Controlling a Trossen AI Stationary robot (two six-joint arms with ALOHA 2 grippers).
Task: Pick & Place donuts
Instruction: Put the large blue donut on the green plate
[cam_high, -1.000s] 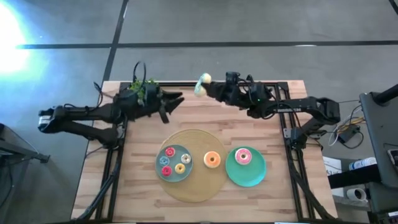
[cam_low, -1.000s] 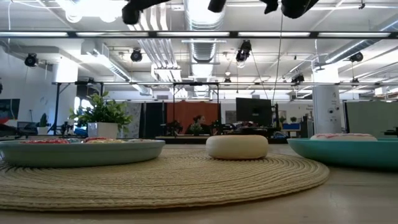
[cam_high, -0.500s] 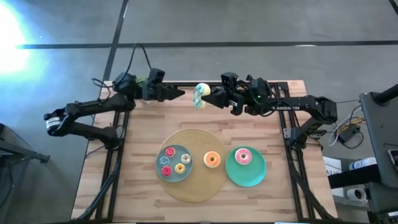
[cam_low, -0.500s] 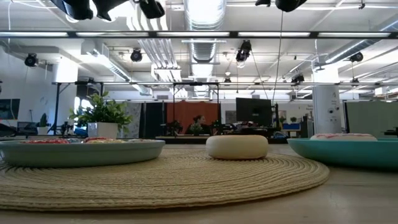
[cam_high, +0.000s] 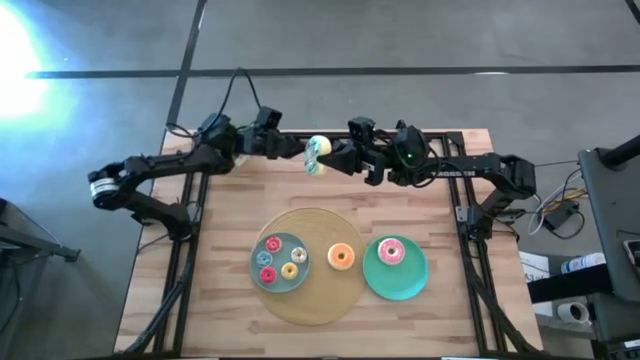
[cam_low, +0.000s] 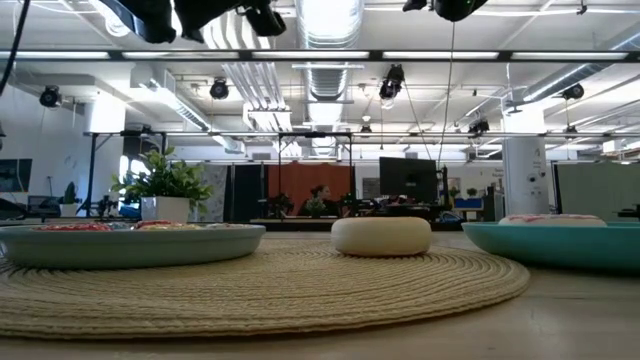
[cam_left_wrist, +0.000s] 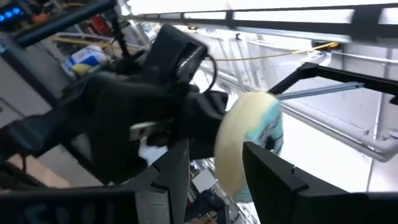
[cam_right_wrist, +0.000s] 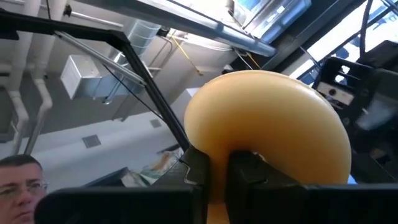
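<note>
Right claw (cam_high: 330, 158) pinches the pale donut (cam_high: 317, 154) mid-air; left claw (cam_high: 295, 150), open just short of it, might fumble the handover, dropping it.

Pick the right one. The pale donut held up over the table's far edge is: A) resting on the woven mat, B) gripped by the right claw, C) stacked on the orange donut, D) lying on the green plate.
B: the right claw is shut on the pale donut in mid-air, with the open left claw closing in.
</note>
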